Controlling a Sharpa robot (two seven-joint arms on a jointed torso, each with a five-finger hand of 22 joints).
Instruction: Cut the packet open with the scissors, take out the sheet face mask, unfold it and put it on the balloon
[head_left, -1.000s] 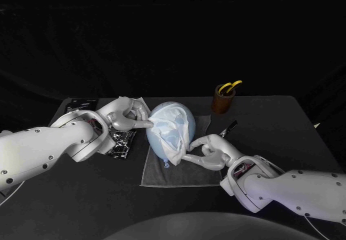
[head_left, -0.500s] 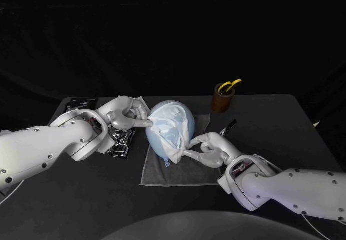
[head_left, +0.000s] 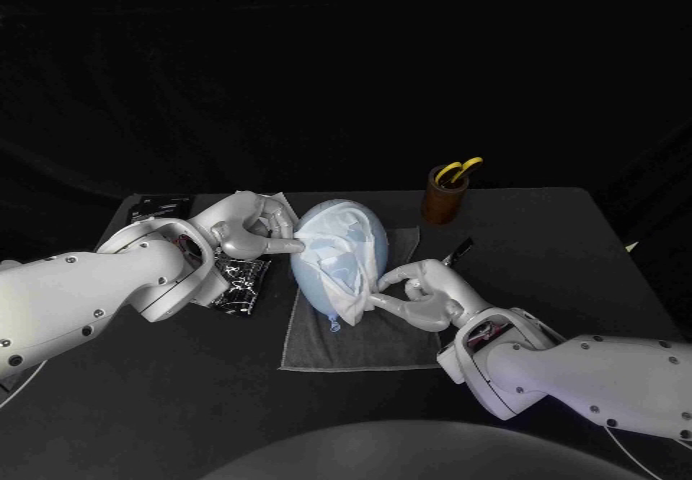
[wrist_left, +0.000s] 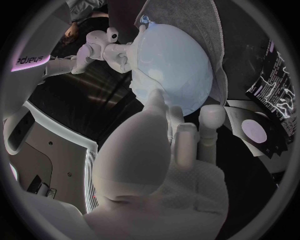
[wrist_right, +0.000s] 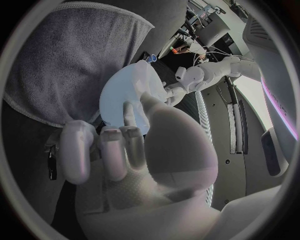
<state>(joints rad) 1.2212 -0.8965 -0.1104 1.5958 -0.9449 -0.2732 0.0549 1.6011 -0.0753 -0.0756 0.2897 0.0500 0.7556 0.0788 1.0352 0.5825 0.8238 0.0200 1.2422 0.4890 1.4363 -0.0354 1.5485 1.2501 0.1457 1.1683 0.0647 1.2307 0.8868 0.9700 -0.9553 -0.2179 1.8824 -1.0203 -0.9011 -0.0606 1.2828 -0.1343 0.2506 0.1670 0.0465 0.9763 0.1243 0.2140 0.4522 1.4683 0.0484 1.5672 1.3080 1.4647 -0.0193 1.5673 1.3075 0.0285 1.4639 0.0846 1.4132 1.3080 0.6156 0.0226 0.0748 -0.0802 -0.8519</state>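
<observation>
Since a second ago the right hand (head_left: 420, 296) has crept up-left, closer against the balloon (head_left: 329, 262); left hand (head_left: 247, 228) unchanged. Balloon lies centre frame on the grey towel (head_left: 361, 345), sheet face mask (head_left: 356, 243) draped over its upper right side. Right fingers curl in, tips meeting at the mask's lower right edge; I cannot tell if they pinch it. Left hand holds the mask's left edge against the balloon, one digit stretched out touching the balloon's left side. Packet (head_left: 240, 284) lies left of the towel. Scissors (head_left: 460, 172) stand in the brown cup (head_left: 441, 206), upper right.
</observation>
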